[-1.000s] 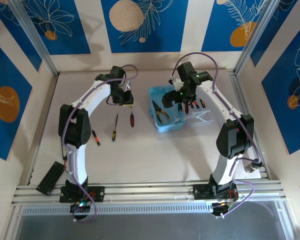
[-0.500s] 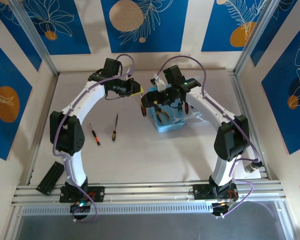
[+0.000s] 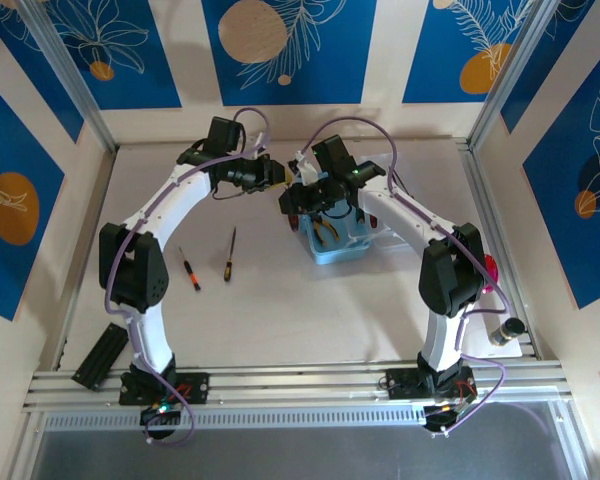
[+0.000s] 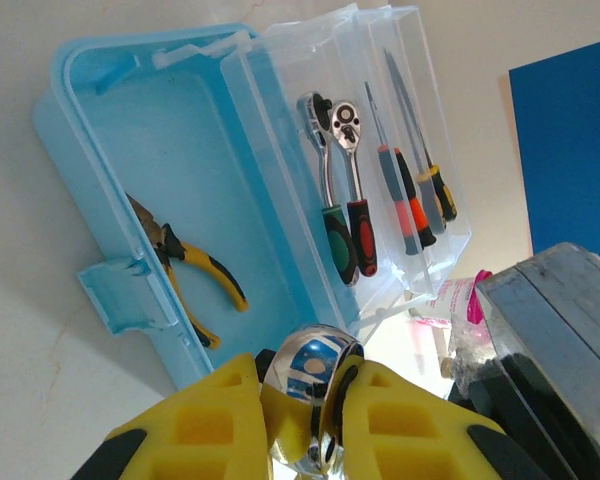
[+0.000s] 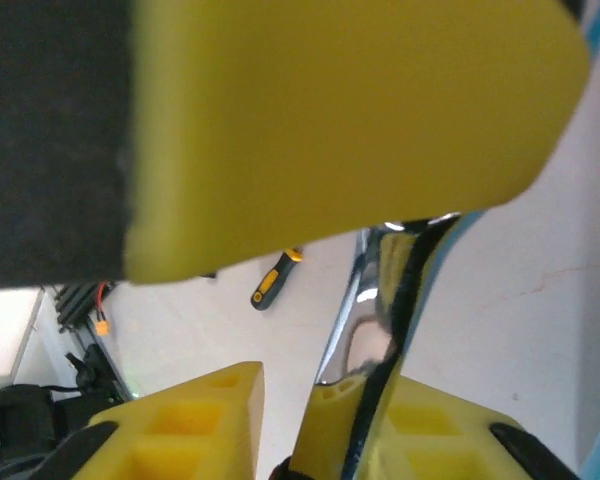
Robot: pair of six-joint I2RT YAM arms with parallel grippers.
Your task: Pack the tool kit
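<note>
The light-blue case (image 3: 332,252) lies open at mid table, with yellow-handled pliers (image 4: 195,270) in its base (image 4: 100,110). Its clear lid (image 4: 380,60) carries two ratchet wrenches (image 4: 345,200) and several screwdrivers (image 4: 415,200). Just left of the case, my left gripper (image 3: 276,175) (image 4: 310,368) is shut on the chrome head of a wrench (image 4: 320,355). My right gripper (image 3: 292,197) (image 5: 330,385) meets it there. Its jaws stand narrow around the same wrench (image 5: 380,300), which rests against one finger (image 5: 450,420). Whether the other finger touches it is unclear.
Two loose screwdrivers (image 3: 230,253) (image 3: 190,272) lie on the table left of the case. A pink round object (image 3: 492,270) sits near the right arm's elbow. A black block (image 3: 102,355) lies at the near left. Raised walls border the table.
My right arm swung left from above the case to the left gripper, and its jaws narrowed from wide open. My left gripper carried the wrench higher and toward the case.
</note>
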